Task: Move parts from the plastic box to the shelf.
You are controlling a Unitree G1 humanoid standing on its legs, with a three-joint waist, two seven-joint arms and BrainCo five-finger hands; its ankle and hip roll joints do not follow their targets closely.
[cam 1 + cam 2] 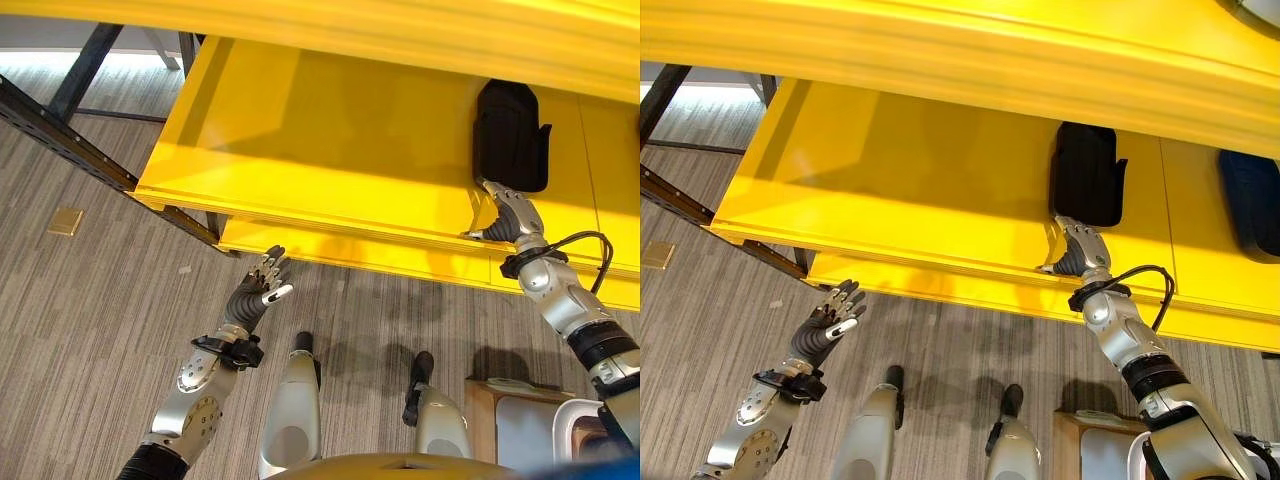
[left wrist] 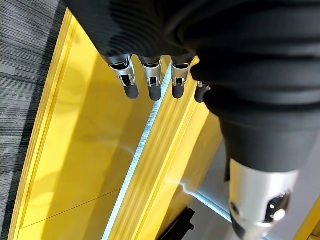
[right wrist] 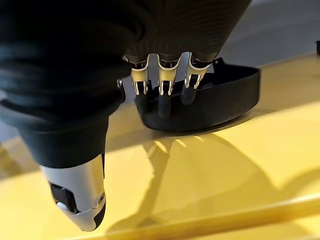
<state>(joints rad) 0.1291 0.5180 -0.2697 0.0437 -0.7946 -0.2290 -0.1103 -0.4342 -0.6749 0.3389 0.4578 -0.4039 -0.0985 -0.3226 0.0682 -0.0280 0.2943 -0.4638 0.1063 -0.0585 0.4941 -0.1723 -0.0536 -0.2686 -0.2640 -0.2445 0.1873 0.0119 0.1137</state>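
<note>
On the yellow shelf (image 1: 330, 130), toward its right end, lies a black moulded part (image 1: 510, 135), flat on the glossy board a little way back from the front lip. The right hand (image 1: 510, 215) reaches over that lip from below, its fingers (image 3: 162, 97) straight and slightly spread, their dark tips at the near edge of the part; whether they actually touch it I cannot tell, and nothing is clasped. A second dark part (image 1: 1250, 205) rests on the same board further to the right, cut off by the frame edge. An upper yellow shelf board (image 1: 970, 45) overhangs the lower one and throws a broad shadow across it. Black perforated steel uprights (image 1: 60, 135) carry the rack at the left. The left hand (image 1: 255, 290) hangs in front of the shelf over the floor, fingers (image 2: 152, 82) extended and loosely apart, holding nothing. The floor (image 1: 90, 300) is grey striped carpet, with a small tan square plate (image 1: 66, 221) set into it at the left. At the lower right stands a light wooden box (image 1: 480, 415) and beside it a white plastic box (image 1: 580, 425).
</note>
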